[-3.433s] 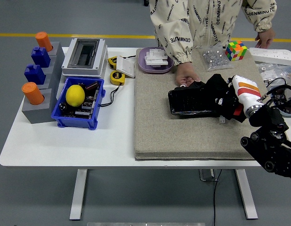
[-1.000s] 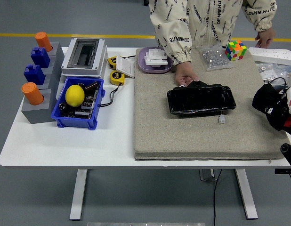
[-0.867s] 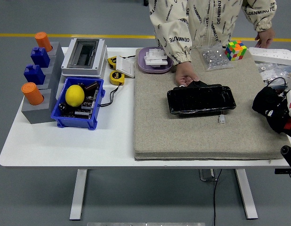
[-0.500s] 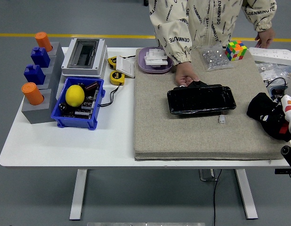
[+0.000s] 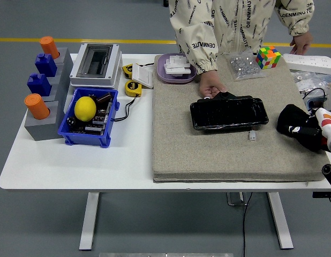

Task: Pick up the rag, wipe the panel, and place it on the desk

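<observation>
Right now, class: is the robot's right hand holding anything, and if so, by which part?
The right hand holds the black rag, bunched up in its fingers at the rag's right side, low over the grey mat. Which fingers pinch it cannot be told.

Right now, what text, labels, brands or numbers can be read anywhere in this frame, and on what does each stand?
"DENMINU": repeated print on the person's cream jacket; the letters are small, so the spelling is uncertain.
Yellow tape measures: dark round labels, too small to read.
Grey breaker box, black panel, purple tray, colour cube: no readable text.
Right robot hand: orange and red bands on its white wrist, no lettering legible.
</observation>
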Controlling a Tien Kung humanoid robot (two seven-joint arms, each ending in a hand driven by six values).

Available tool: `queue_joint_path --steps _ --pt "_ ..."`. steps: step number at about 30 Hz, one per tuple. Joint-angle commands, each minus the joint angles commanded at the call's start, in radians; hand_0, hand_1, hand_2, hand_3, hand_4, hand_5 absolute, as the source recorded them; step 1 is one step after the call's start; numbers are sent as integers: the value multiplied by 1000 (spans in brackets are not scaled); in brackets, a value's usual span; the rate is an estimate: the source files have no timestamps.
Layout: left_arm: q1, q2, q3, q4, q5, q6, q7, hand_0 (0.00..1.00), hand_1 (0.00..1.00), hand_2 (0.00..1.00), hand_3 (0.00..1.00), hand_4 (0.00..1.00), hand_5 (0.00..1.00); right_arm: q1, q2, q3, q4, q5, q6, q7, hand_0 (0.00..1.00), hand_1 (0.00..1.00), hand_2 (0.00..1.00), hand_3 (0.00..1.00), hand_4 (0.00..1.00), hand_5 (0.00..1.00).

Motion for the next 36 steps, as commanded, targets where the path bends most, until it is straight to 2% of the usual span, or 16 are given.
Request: queue_joint_path --steps 8,20,36 --pt "-1 0 -1 0 2 0 0 605 636 638 560 631 446 6 -14 1 5 -4 0 1 526 575 651 684 998 534" --pt "-2 0 -8 1 6 0 0 605 637 638 560 632 446 10 -57 29 27 -16 4 -1 529 573 651 683 998 530" --pt "-4 -1 -10 0 9 0 0 605 636 638 560 633 447 -18 -134 92 130 -28 -7 -7 530 578 652 681 998 525"
